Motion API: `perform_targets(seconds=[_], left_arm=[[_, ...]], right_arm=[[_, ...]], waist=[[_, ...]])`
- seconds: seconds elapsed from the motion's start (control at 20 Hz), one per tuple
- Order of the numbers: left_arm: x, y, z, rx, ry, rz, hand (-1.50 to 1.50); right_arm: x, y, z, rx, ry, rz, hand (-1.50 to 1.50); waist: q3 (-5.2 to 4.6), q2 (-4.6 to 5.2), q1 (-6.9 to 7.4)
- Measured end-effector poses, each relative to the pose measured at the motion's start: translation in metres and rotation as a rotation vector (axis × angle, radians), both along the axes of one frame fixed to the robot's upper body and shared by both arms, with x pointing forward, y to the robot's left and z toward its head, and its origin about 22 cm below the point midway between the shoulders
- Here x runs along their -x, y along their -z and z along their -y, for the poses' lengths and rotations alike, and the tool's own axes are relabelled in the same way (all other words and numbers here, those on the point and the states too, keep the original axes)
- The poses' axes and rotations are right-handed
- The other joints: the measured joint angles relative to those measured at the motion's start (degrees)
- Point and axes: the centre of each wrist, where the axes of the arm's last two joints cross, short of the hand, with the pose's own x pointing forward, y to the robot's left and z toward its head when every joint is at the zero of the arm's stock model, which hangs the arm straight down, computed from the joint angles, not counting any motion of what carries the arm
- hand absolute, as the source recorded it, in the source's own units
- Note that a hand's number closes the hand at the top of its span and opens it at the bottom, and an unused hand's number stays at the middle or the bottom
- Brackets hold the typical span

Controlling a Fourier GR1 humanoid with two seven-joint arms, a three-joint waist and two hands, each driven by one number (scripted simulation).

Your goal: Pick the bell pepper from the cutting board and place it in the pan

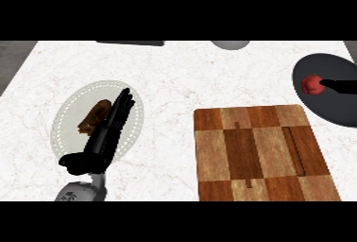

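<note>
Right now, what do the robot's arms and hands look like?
The left robot hand is glossy black, with long slim fingers and a stubby thumb, on a grey forearm with dark markings. Of the right robot hand only black fingers show at the picture's edge.

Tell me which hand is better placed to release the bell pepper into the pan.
Right. The right hand is already at the bell pepper over the pan; the left hand rests open over the plate, far across the counter.

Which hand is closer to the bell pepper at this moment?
Right. The right hand reaches in from the view's right edge with its fingertips at the bell pepper over the pan. The left hand lies far left, over the plate.
</note>
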Motion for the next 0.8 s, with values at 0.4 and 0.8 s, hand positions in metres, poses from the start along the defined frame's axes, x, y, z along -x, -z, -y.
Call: perform_targets(seconds=[0.4,0.8], left_arm=[[0.007,0.005,-0.008,-0.005,-0.03,-0.011,0.0],[0.007,0.006,-0.011,-0.004,-0.04,-0.018,0.0]], right_arm=[[0.039,0.003,0.049,-0.226,-0.066,0.07,-1.5],[0.083,0.021,0.083,-0.321,-0.236,0.069,-1.5]], waist=[[-0.09,-0.52,-1.41],[-0.1,-0.77,-2.13]])
